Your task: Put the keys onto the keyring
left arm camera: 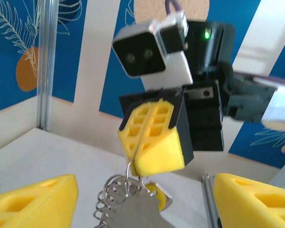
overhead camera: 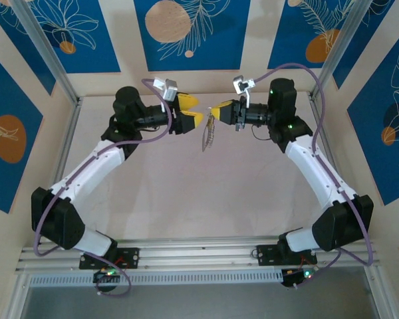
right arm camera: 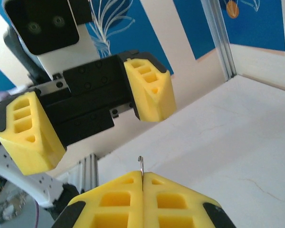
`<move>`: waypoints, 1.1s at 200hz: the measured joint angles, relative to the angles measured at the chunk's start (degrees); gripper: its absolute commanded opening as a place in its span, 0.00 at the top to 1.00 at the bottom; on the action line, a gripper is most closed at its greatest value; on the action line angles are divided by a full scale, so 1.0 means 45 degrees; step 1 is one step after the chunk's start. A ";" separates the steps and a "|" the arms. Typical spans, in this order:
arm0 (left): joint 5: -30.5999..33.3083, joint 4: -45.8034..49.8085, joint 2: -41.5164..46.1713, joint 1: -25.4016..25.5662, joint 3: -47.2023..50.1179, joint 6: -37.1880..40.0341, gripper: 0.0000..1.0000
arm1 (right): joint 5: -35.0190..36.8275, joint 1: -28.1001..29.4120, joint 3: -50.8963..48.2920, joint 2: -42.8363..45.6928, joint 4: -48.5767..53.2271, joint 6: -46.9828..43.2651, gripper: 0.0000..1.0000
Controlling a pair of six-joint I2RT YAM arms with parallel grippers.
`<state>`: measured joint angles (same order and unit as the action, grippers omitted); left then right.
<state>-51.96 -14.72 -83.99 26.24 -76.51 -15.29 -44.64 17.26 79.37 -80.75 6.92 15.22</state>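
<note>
Right end effector (overhead camera: 215,113) holds the keyring (overhead camera: 207,136) in the air above the worktop (overhead camera: 186,199), facing the left end effector (overhead camera: 194,110).
Up close, the right one's yellow jaws are pressed together on a thin wire loop. A flat grey piece hangs below it, and a small key (left arm camera: 157,194) with a yellowish head sits against the bunch. Whether the key is threaded on, I cannot tell. The left one's jaws stand wide apart, gripping nothing.
</note>
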 measured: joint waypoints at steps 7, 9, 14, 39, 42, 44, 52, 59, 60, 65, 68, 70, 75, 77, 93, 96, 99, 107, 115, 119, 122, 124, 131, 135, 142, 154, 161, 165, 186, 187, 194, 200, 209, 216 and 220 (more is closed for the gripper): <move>-0.0068 0.0826 0.0000 -0.0010 -0.0306 0.0573 0.24 | 0.0034 0.0049 0.0413 -0.0146 0.0690 -0.0593 1.00; -0.0073 0.0952 0.0000 -0.0010 -0.0369 0.0680 0.24 | 0.0044 0.0063 0.0486 -0.0170 0.0821 -0.0704 1.00; -0.0131 0.1472 0.0000 -0.0015 -0.0573 0.1054 0.23 | 0.0073 0.0102 0.0709 -0.0238 0.1263 -0.1107 1.00; -0.0427 0.3298 -0.0049 -0.0102 -0.1423 0.2297 0.23 | 0.0204 0.0267 0.1545 -0.0583 0.3109 -0.2676 1.00; -0.0471 0.3463 -0.0073 -0.0117 -0.1520 0.2419 0.24 | 0.0204 0.0287 0.1617 -0.0622 0.3283 -0.2807 1.00; -0.0510 0.3580 -0.0097 -0.0131 -0.1598 0.2487 0.24 | 0.0209 0.0296 0.1671 -0.0651 0.3424 -0.2919 1.00; -0.0651 0.3939 -0.0185 -0.0189 -0.1889 0.2705 0.25 | 0.0204 0.0335 0.1851 -0.0772 0.3857 -0.3259 1.00; -0.0797 0.4216 -0.0272 -0.0248 -0.2118 0.2866 0.26 | 0.0199 0.0345 0.1991 -0.0855 0.4187 -0.3487 1.00; -0.0826 0.4269 -0.0291 -0.0257 -0.2171 0.2885 0.26 | 0.0204 0.0345 0.2021 -0.0865 0.4260 -0.3541 1.00; -0.0908 0.4439 -0.0374 -0.0301 -0.2327 0.2977 0.27 | 0.0199 0.0345 0.2098 -0.0923 0.4459 -0.3696 1.00; -0.0971 0.4532 -0.0408 -0.0321 -0.2409 0.3021 0.28 | 0.0204 0.0345 0.2147 -0.0942 0.4585 -0.3764 1.00; -0.1030 0.4590 -0.0457 -0.0340 -0.2482 0.3089 0.28 | 0.0204 0.0345 0.2166 -0.0947 0.4643 -0.3808 1.00; -0.1141 0.4794 -0.0568 -0.0379 -0.2676 0.3162 0.29 | 0.0199 0.0345 0.2220 -0.0971 0.4828 -0.3949 1.00; -0.1161 0.4838 -0.0602 -0.0393 -0.2730 0.3196 0.30 | 0.0199 0.0345 0.2229 -0.0981 0.4881 -0.3993 1.00; -0.1462 0.5353 -0.0967 -0.0471 -0.3220 0.3400 0.31 | 0.0189 0.0345 0.2356 -0.0991 0.5348 -0.4299 1.00; -0.1491 0.5435 -0.1010 -0.0471 -0.3288 0.3449 0.31 | 0.0185 0.0345 0.2365 -0.0991 0.5401 -0.4333 1.00; -0.1530 0.5527 -0.1073 -0.0476 -0.3351 0.3478 0.32 | 0.0165 0.0345 0.2380 -0.0991 0.5440 -0.4381 1.00; -0.1656 0.5799 -0.1214 -0.0481 -0.3507 0.3551 0.32 | 0.0146 0.0345 0.2438 -0.0991 0.5591 -0.4464 1.00; -0.1773 0.5989 -0.1316 -0.0481 -0.3614 0.3589 0.33 | 0.0141 0.0345 0.2472 -0.0991 0.5702 -0.4532 1.00; -0.1797 0.6071 -0.1365 -0.0481 -0.3653 0.3623 0.33 | 0.0136 0.0345 0.2487 -0.0991 0.5746 -0.4546 1.00; -0.1831 0.6144 -0.1384 -0.0481 -0.3687 0.3638 0.34 | 0.0121 0.0345 0.2501 -0.0991 0.5765 -0.4575 1.00; -0.1851 0.6198 -0.1404 -0.0481 -0.3716 0.3653 0.34 | 0.0107 0.0345 0.2506 -0.0991 0.5775 -0.4595 1.00; -0.1923 0.6348 -0.1486 -0.0486 -0.3798 0.3696 0.36 | 0.0078 0.0345 0.2511 -0.0991 0.5775 -0.4629 1.00; -0.1957 0.6421 -0.1530 -0.0486 -0.3832 0.3725 0.37 | 0.0049 0.0345 0.2511 -0.0991 0.5785 -0.4634 1.00; -0.2040 0.6504 -0.1579 -0.0486 -0.3886 0.3750 0.40 | 0.0005 0.0345 0.2516 -0.0991 0.5785 -0.4634 1.00; -0.2123 0.6611 -0.1671 -0.0486 -0.3944 0.3764 0.43 | -0.0073 0.0345 0.2521 -0.0991 0.5780 -0.4634 1.00; -0.2142 0.6664 -0.1705 -0.0486 -0.3954 0.3769 0.46 | -0.0107 0.0345 0.2516 -0.0991 0.5765 -0.4634 1.00; -0.2171 0.6698 -0.1719 -0.0486 -0.3954 0.3832 0.47 | -0.0136 0.0350 0.2521 -0.0991 0.5761 -0.4634 1.00; -0.2327 0.6747 -0.1812 -0.0486 -0.3954 0.3750 0.52 | -0.0185 0.0408 0.2516 -0.0991 0.5697 -0.4619 1.00; -0.2331 0.6751 -0.1817 -0.0486 -0.3954 0.3735 0.52 | -0.0189 0.0408 0.2521 -0.0991 0.5697 -0.4619 1.00; -0.2380 0.6761 -0.1836 -0.0486 -0.3954 0.3706 0.53 | -0.0194 0.0408 0.2516 -0.0986 0.5673 -0.4600 1.00; -0.2429 0.6761 -0.1855 -0.0486 -0.3954 0.3701 0.54 | -0.0204 0.0418 0.2521 -0.0986 0.5639 -0.4580 1.00; -0.2472 0.6761 -0.1865 -0.0486 -0.3954 0.3653 0.55 | -0.0233 0.0427 0.2521 -0.0986 0.5605 -0.4546 1.00; -0.2545 0.6756 -0.1880 -0.0481 -0.3954 0.3614 0.56 | -0.0238 0.0427 0.2516 -0.0986 0.5591 -0.4517 1.00; -0.2569 0.6756 -0.1880 -0.0481 -0.3954 0.3614 0.56 | -0.0238 0.0432 0.2521 -0.0986 0.5566 -0.4488 1.00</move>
<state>-63.53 15.68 -92.44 24.08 -94.30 0.97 -45.71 19.20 90.72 -85.19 31.97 -4.97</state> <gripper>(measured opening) 0.453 0.066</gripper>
